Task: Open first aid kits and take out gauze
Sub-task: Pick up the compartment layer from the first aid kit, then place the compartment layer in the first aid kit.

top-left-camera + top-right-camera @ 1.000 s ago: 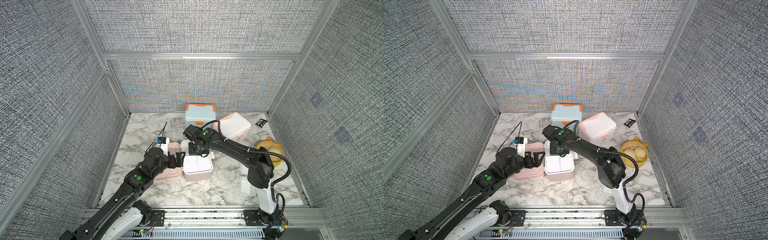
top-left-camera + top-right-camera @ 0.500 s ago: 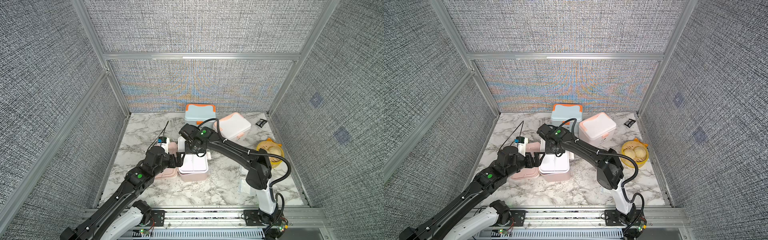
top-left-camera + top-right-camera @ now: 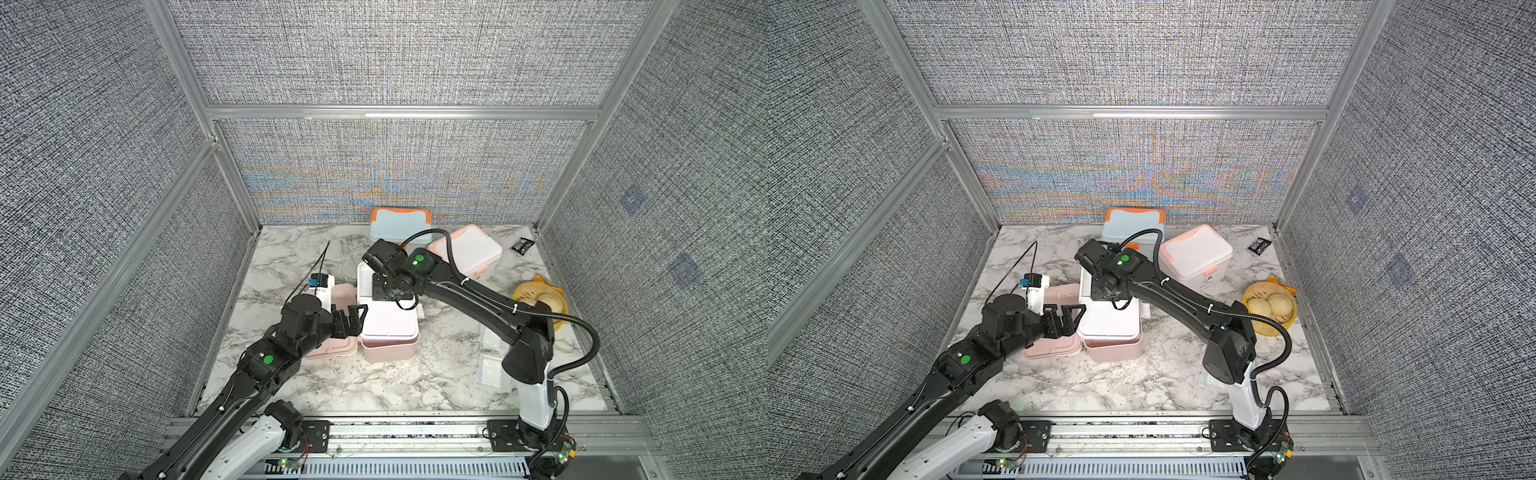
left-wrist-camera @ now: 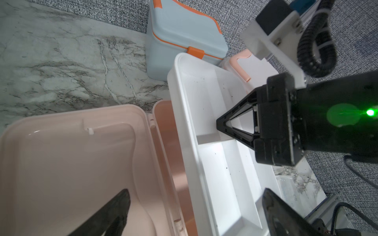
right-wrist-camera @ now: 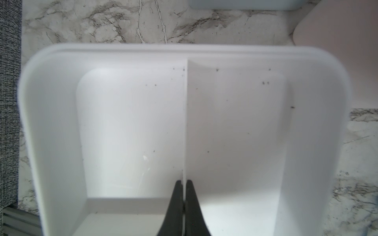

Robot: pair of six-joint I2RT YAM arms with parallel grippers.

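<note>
Centre of both top views: the right gripper (image 5: 183,183), jaws pinched on the divider wall of the white compartmented plastic tray (image 3: 388,318), holds it tilted over the open pink plastic first aid kit (image 3: 388,353). The left gripper (image 3: 352,320), jaws wide and empty, waits beside the kit. Clear-packeted white gauze pads (image 3: 490,357) lie at lower right. Risk: the thin divider may slip from the pinch, dropping the tray.

Marble table (image 3: 374,386): three kits (image 3: 388,353), bun basket (image 3: 540,301), gauze packets (image 3: 490,370).
</note>
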